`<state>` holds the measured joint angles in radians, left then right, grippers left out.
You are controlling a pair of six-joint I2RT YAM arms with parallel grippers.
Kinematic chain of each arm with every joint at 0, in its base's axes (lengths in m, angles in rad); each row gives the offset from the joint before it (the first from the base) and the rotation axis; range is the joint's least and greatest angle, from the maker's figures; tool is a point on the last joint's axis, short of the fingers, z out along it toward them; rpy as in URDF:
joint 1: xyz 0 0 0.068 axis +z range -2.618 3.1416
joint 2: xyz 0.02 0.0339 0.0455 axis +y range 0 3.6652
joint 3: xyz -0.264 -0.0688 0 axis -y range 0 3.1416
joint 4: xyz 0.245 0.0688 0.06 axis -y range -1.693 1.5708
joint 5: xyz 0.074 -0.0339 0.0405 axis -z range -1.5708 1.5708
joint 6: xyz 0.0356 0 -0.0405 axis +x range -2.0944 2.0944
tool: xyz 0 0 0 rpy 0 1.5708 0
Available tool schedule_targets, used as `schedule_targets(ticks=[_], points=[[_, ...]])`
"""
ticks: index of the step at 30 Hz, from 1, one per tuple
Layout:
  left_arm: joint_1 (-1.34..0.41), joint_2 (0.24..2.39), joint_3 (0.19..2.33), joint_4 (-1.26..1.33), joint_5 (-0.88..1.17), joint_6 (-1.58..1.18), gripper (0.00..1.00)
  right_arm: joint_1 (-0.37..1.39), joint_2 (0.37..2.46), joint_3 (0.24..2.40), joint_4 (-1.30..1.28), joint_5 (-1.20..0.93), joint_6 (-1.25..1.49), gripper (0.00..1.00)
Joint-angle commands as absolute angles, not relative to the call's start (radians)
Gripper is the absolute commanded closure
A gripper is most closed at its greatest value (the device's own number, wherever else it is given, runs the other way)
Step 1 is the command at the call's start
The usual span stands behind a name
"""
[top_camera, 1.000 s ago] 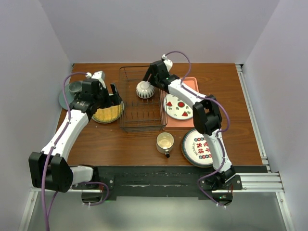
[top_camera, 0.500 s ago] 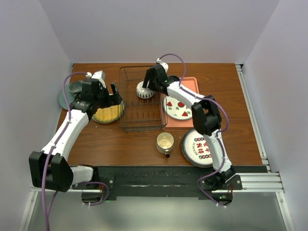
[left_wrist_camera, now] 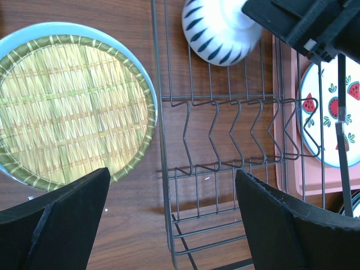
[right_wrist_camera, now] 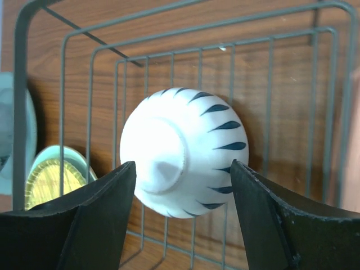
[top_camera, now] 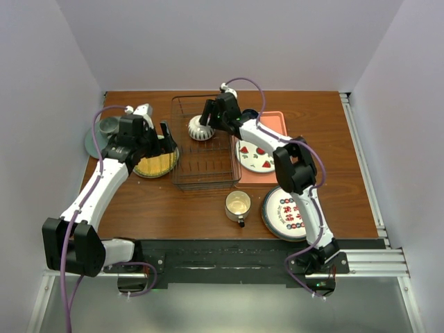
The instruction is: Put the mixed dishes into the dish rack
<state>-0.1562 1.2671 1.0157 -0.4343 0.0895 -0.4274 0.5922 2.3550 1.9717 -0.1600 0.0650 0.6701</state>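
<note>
The cream bowl (top_camera: 200,128) with dark streaks hangs upside down and tilted inside the back left of the dish rack (top_camera: 205,182). My right gripper (top_camera: 207,120) is shut on it, a finger on each flank of the bowl (right_wrist_camera: 180,146). The bowl also shows in the left wrist view (left_wrist_camera: 216,34). My left gripper (top_camera: 166,137) is open and empty over the rack's left wall (left_wrist_camera: 163,140), beside the yellow textured plate (left_wrist_camera: 67,107). That plate (top_camera: 154,165) lies on a mint-green plate (left_wrist_camera: 151,95). The cream mug (top_camera: 238,205) and a teal-rimmed plate (top_camera: 286,211) stand in front of the rack.
A watermelon plate (top_camera: 257,156) lies on the pink tray (top_camera: 274,121) right of the rack. A grey-green cup with saucer (top_camera: 105,128) stands at the far left. The rack has a row of upright wire tines (left_wrist_camera: 236,135) across its middle.
My right gripper has moved left along the back of the rack, carrying the bowl with it. The left arm has not moved.
</note>
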Motion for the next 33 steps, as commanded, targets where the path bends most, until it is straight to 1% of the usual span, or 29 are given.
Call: schedule_targets(ticks=[1,12,17,20,23,24,25,29,32,33], points=[[-0.15,1.264,1.005,-0.41,0.112,-0.419,0.01,0.601,2.431,2.064,-0.072,-0.032,0.693,0.3],[-0.15,1.264,1.002,-0.413,0.114,-0.414,0.02,0.606,2.484,2.103,0.026,-0.054,0.736,0.3],[-0.15,1.256,1.006,-0.422,0.109,-0.407,0.01,0.606,2.422,2.08,0.006,0.032,0.723,0.29],[-0.15,1.243,1.006,-0.423,0.098,-0.4,0.0,0.607,2.352,2.048,-0.018,0.093,0.707,0.23],[-0.15,1.23,1.012,-0.428,0.089,-0.393,0.0,0.606,2.303,2.026,-0.032,0.104,0.684,0.15],[-0.15,1.226,1.014,-0.429,0.084,-0.391,0.0,0.606,2.271,2.014,-0.029,0.1,0.66,0.04],[-0.15,1.218,1.02,-0.436,0.077,-0.387,0.0,0.607,2.252,2.008,-0.029,0.097,0.649,0.01],[-0.15,1.183,1.031,-0.453,0.064,-0.376,0.0,0.606,2.162,1.988,-0.07,0.04,0.595,0.01],[-0.15,1.138,1.032,-0.448,0.089,-0.368,0.0,0.606,2.053,1.93,-0.127,0.025,0.578,0.01],[-0.15,1.128,1.04,-0.451,0.1,-0.367,0.0,0.606,2.021,1.877,-0.144,0.028,0.574,0.01]])
